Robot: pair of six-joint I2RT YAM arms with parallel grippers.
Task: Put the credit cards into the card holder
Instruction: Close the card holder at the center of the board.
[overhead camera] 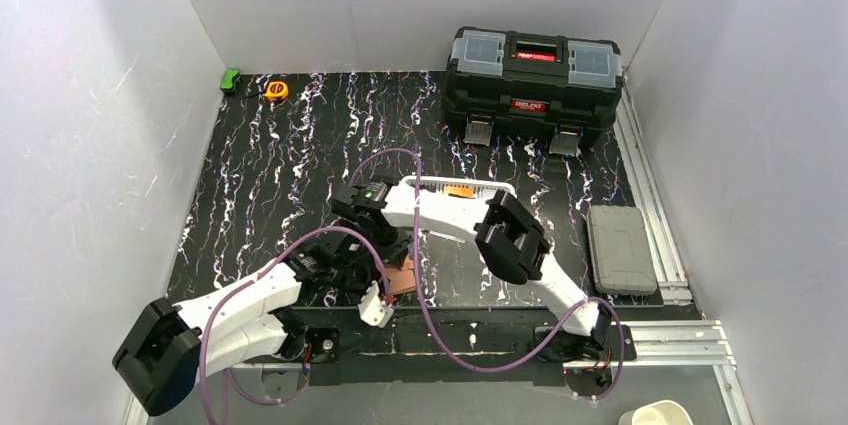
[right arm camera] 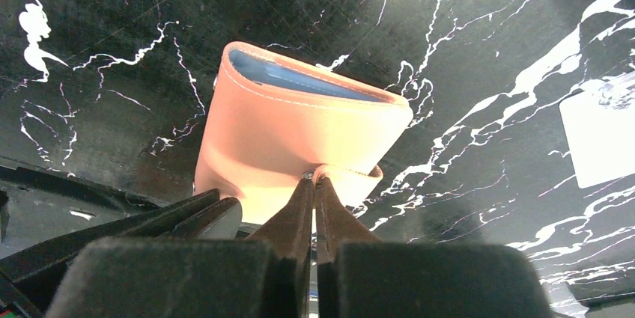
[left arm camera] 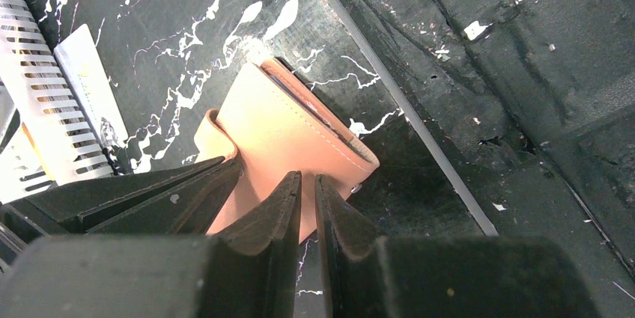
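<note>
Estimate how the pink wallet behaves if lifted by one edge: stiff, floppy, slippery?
Probably semi-stiff: the wallet holds a folded shape, though the tab curls, so that part likely flexes. Smooth skin could slip in a narrow pinch. The blue card inside may slide out if tipped.

Black, white-veined worktop and its load

Toolbox far right; tape measure and green block far left. Basket mid-worktop, a pale card beside it. Card holder near the front edge. Grey case at the right edge.
</note>
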